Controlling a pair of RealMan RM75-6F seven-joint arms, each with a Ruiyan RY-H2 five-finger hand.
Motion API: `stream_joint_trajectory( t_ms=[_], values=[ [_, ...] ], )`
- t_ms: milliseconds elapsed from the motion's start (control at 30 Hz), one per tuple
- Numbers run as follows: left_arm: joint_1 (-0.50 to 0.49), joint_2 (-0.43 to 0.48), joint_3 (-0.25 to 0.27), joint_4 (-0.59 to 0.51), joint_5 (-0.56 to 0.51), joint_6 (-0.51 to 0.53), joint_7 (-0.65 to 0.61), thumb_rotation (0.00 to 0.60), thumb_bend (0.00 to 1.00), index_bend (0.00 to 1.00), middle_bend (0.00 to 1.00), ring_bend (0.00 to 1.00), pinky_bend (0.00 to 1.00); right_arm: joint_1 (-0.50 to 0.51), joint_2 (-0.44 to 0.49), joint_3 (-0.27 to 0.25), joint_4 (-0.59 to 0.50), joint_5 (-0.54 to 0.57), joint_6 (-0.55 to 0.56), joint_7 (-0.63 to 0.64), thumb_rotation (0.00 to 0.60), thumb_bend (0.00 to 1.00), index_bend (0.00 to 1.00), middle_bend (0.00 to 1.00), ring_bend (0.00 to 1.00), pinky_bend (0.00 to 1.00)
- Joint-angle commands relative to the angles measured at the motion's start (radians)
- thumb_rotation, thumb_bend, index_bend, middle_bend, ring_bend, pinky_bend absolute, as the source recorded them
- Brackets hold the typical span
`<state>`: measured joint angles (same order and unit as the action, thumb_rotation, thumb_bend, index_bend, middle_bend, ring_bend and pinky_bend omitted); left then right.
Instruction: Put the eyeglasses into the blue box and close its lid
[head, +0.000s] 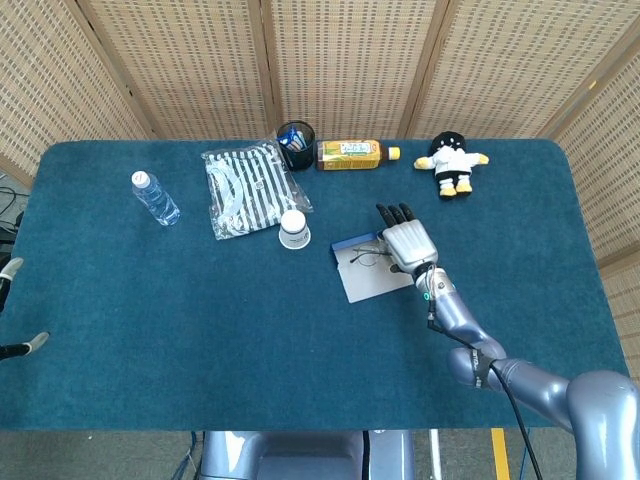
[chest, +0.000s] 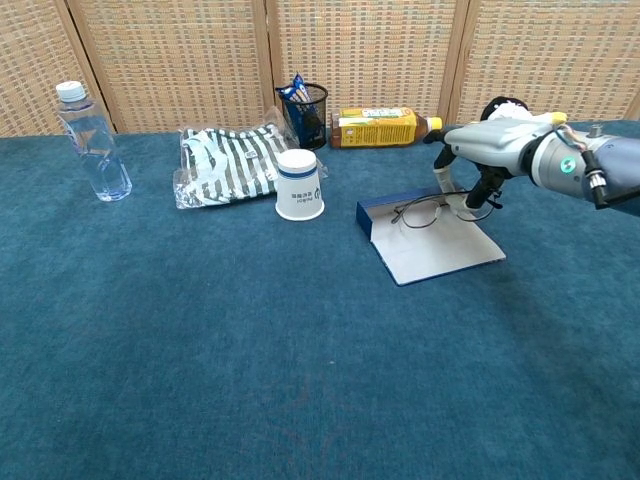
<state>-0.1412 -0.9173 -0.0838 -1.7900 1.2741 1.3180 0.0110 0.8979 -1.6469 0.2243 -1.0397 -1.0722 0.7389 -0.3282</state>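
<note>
The blue box (head: 358, 282) (chest: 378, 222) lies open near the middle of the table, its pale lid (chest: 440, 252) flat toward me. My right hand (head: 407, 243) (chest: 490, 150) holds the thin-framed eyeglasses (head: 366, 257) (chest: 425, 210) by one side, just over the back part of the box. The lenses hang low near the blue wall; whether they touch the box I cannot tell. At the far left edge of the head view, only the tips of my left hand (head: 12, 310) show, holding nothing.
Left of the box stands an upturned paper cup (head: 293, 229) (chest: 299, 184). Behind it are a striped bag (head: 248, 187), a black mesh pen holder (head: 295, 143), a lying yellow bottle (head: 350, 153) and a small doll (head: 453, 163). At the left stands a water bottle (head: 155, 198).
</note>
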Motion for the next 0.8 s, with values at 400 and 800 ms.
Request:
stream_joint_trajectory(
  t_ms=[400,800],
  values=[
    [-0.010,-0.004,-0.004,0.009,-0.022,-0.021,0.002,0.600,0.00,0.00,0.00,0.00,0.00,0.053,-0.084,-0.002,0.148,-0.020,-0.028,-0.014,0.600,0.55,0.62,0.00,0.00,0.00],
    [-0.016,-0.007,-0.006,0.013,-0.038,-0.032,0.007,0.600,0.00,0.00,0.00,0.00,0.00,0.070,-0.135,0.026,0.189,0.028,-0.016,-0.057,0.600,0.06,0.00,0.00,0.00,0.00]
  ],
)
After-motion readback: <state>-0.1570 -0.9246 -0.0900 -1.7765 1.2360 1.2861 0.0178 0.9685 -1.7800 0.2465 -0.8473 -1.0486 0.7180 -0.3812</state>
